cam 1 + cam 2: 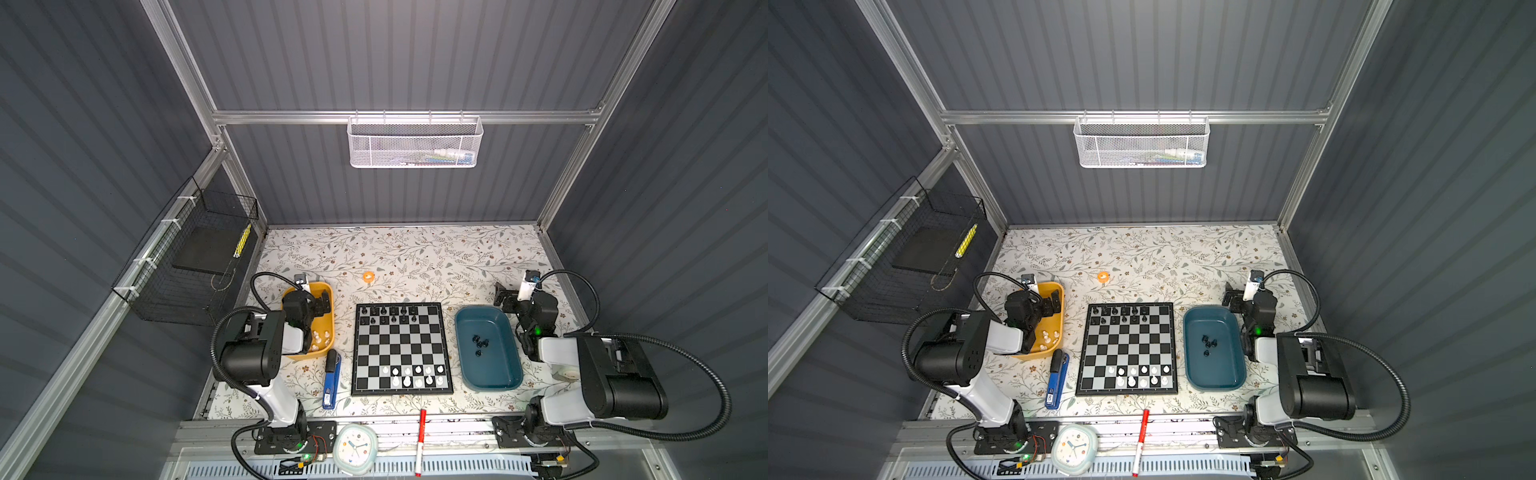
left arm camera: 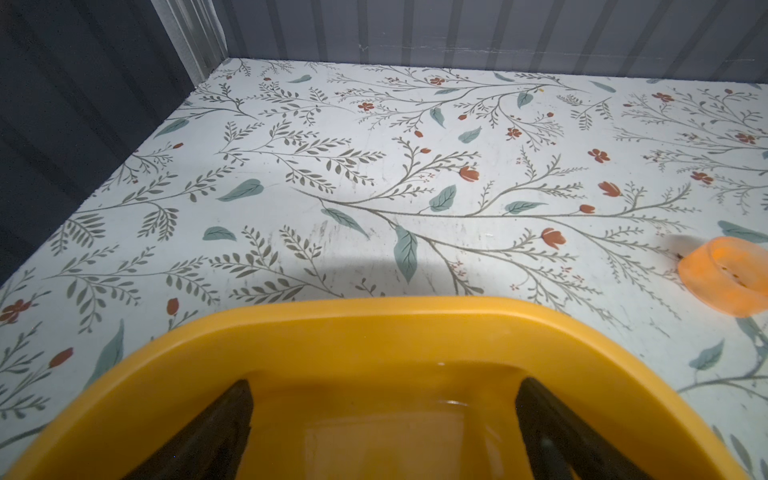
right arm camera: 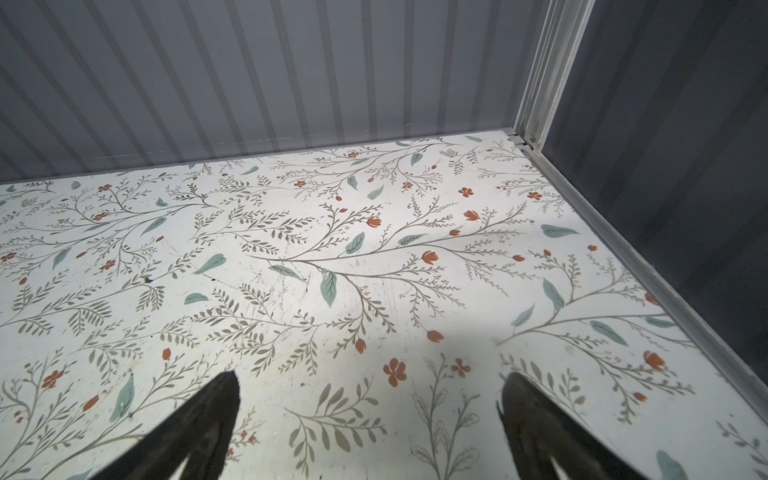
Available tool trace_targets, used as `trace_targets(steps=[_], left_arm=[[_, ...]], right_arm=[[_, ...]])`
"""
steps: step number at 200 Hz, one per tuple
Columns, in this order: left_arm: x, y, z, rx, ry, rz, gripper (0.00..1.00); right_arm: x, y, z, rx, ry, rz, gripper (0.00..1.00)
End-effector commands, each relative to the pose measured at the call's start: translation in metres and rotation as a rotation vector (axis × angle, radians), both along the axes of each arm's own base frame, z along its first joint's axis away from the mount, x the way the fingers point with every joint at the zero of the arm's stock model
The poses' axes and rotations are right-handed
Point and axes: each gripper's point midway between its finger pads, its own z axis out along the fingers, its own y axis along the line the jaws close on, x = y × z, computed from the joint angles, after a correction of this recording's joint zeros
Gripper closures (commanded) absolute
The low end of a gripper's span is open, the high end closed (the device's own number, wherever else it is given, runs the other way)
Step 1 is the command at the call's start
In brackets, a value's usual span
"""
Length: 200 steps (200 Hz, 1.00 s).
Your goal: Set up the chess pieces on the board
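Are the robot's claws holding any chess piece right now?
No. The left gripper and the right gripper are both open, with nothing between their fingers.

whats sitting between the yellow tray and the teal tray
The board, partly set with chess pieces, lies between the yellow tray and the teal tray; both top views show it.

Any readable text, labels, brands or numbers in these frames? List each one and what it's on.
No text is legible in any view.
White label on the stapler: too small to read.
Dial of the clock: marks blurred, no numerals readable.
Print on the marker: too small to read.
Coloured items in the basket: blurred behind the mesh.
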Motion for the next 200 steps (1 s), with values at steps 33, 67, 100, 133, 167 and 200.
trace_targets(steps=[33,67,100,133,167,200], left_arm=[[0.003,-0.001,0.015,0.013,-0.057,-0.005,0.00],[0.000,-0.006,0.024,0.008,-0.066,-0.035,0.01],[0.000,-0.009,0.030,0.008,-0.068,-0.050,0.00],[-0.001,-0.014,0.036,0.001,-0.042,-0.083,0.00],[-0.003,-0.019,0.048,0.003,-0.028,-0.118,0.00],[-0.007,-0.022,0.060,0.029,0.013,-0.145,0.00]], right_arm=[[0.003,-0.005,0.008,-0.005,-0.024,-0.027,0.01],[0.003,-0.006,0.008,-0.006,-0.023,-0.029,0.01],[0.003,-0.005,0.010,-0.006,-0.026,-0.024,0.01],[0.001,-0.005,0.019,-0.008,-0.033,-0.028,0.01],[-0.005,-0.009,0.032,-0.010,-0.046,-0.059,0.01],[-0.016,-0.016,0.047,-0.029,-0.039,-0.145,0.01]])
